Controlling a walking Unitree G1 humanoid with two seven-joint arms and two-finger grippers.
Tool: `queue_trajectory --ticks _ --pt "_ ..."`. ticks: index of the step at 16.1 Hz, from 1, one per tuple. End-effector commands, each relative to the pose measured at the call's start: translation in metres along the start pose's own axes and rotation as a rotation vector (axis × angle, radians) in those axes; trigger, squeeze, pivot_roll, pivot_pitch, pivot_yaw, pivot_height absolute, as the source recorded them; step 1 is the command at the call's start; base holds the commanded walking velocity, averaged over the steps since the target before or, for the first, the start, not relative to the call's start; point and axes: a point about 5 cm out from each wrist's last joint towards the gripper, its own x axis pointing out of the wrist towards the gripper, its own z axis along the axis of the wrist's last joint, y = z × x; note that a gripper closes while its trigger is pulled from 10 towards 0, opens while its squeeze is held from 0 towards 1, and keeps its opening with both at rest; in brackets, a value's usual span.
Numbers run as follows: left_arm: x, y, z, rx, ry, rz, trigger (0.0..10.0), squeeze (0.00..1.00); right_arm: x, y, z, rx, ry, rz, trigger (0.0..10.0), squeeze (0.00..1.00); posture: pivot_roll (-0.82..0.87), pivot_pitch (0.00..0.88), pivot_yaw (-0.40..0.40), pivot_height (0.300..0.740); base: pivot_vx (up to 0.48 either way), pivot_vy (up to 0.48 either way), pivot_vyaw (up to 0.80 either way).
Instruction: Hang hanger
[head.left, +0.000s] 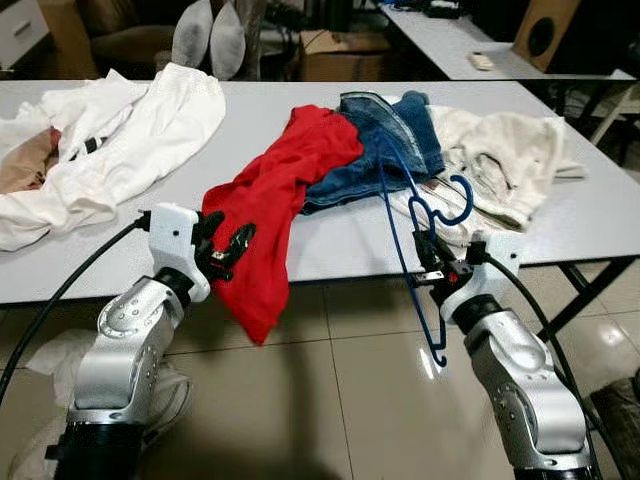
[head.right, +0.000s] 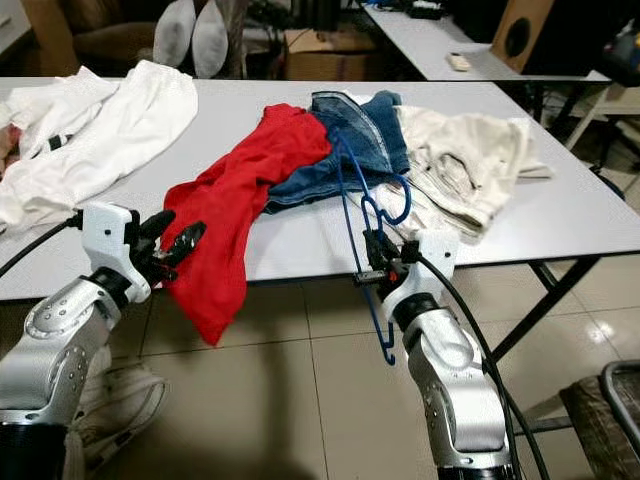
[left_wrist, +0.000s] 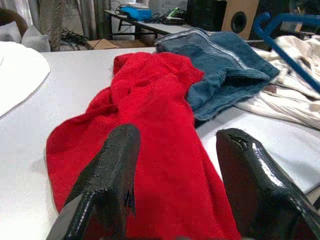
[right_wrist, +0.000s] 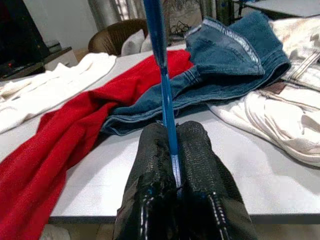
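A blue wire hanger (head.left: 400, 225) stands upright at the table's near edge, its hook (head.left: 455, 200) curling over the cream garment. My right gripper (head.left: 432, 262) is shut on the hanger's thin bar (right_wrist: 167, 107), pinched between the black fingers (right_wrist: 200, 170). A red garment (head.left: 275, 205) lies across the white table (head.left: 120, 255) and drapes over its front edge. My left gripper (head.left: 225, 245) stands open right at that red cloth, one finger (left_wrist: 112, 172) on each side of the cloth (left_wrist: 160, 150) in the left wrist view.
Blue jeans (head.left: 385, 145) lie behind the red garment, a cream garment (head.left: 500, 160) to the right, white clothes (head.left: 110, 145) at the left. A second table (head.left: 460, 45) and a speaker (head.left: 545, 32) stand behind. White cloth (head.left: 50, 360) lies on the tiled floor.
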Motion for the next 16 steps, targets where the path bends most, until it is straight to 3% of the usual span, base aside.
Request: queue_trajectory --ticks 1,2,5,8,11,16 --pt "0.001 0.002 0.003 -0.013 -0.010 0.015 10.0 0.94 0.000 0.002 0.005 0.005 -0.020 0.002 10.0 0.00 -0.05 0.000 -0.042 0.740 0.368 0.000 0.00" --pt "0.002 0.001 0.003 -0.018 -0.010 0.013 10.0 1.00 0.002 0.004 0.006 0.006 -0.021 0.008 10.0 0.00 -0.05 0.000 -0.043 0.740 0.368 0.000 0.00" --pt "0.010 -0.008 0.003 -0.028 -0.014 -0.003 10.0 1.00 0.008 0.001 0.011 0.010 -0.033 0.001 10.0 0.00 -0.04 0.000 -0.043 0.740 0.368 0.000 0.00" --pt "0.005 -0.010 -0.003 -0.030 0.004 -0.007 10.0 1.00 0.007 0.004 0.005 0.061 -0.019 -0.016 10.0 0.00 -0.04 0.000 -0.042 0.740 0.347 0.000 0.00" --pt "0.014 -0.010 0.002 -0.004 -0.008 -0.014 10.0 1.00 0.012 0.006 0.009 0.071 -0.035 -0.012 10.0 0.00 -0.04 0.000 -0.021 0.740 0.349 0.000 0.00" --pt "0.016 -0.012 0.003 0.012 -0.006 -0.023 10.0 1.00 0.006 0.003 0.003 0.090 -0.022 -0.040 10.0 0.00 -0.05 0.000 -0.025 0.740 0.348 0.000 0.00"
